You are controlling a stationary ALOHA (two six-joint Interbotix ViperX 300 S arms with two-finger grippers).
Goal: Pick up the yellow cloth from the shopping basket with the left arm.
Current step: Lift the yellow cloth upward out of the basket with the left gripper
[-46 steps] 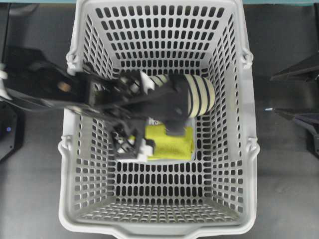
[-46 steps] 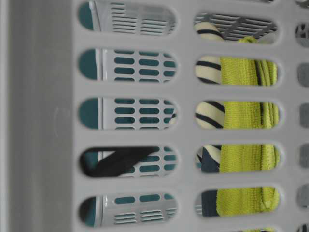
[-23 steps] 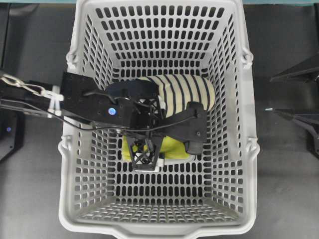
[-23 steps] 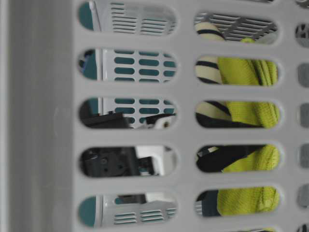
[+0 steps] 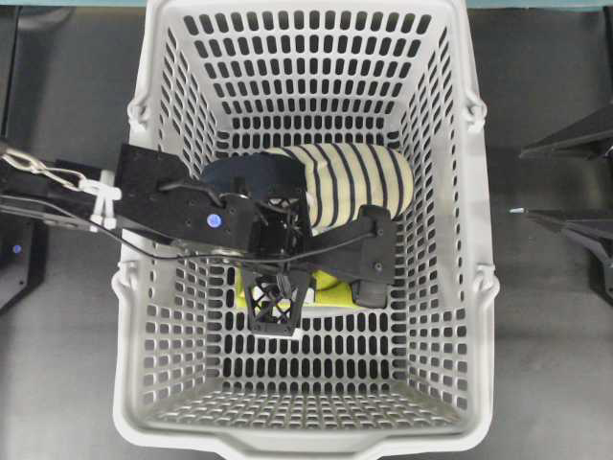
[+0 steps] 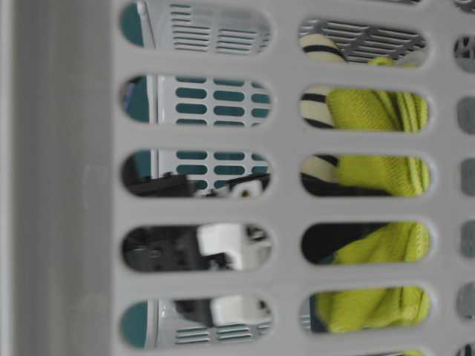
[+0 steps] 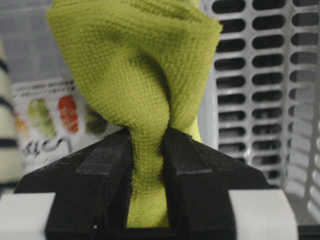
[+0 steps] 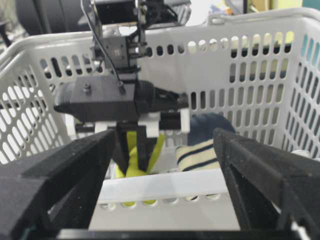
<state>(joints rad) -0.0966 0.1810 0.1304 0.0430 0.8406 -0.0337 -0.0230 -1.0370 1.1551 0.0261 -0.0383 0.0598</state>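
Observation:
The yellow cloth (image 7: 140, 65) is pinched into a bunched fold between the black fingers of my left gripper (image 7: 147, 145), which is shut on it. In the overhead view the left gripper (image 5: 305, 287) points down inside the light-grey shopping basket (image 5: 134, 383), and only a sliver of cloth (image 5: 326, 283) shows under it. The side view shows the cloth (image 6: 378, 174) rumpled through the basket slots. My right gripper (image 8: 160, 165) is open and empty outside the basket's right wall (image 5: 525, 182).
A navy-and-cream striped slipper (image 5: 354, 182) lies on the basket floor just behind the cloth, touching the left arm's side. A printed label (image 7: 45, 115) is on a clear plastic box under the cloth. The basket walls stand high all around.
The left gripper came down over the flat cloth and shut on it. The cloth is now bunched up between the fingers. The right gripper has not moved.

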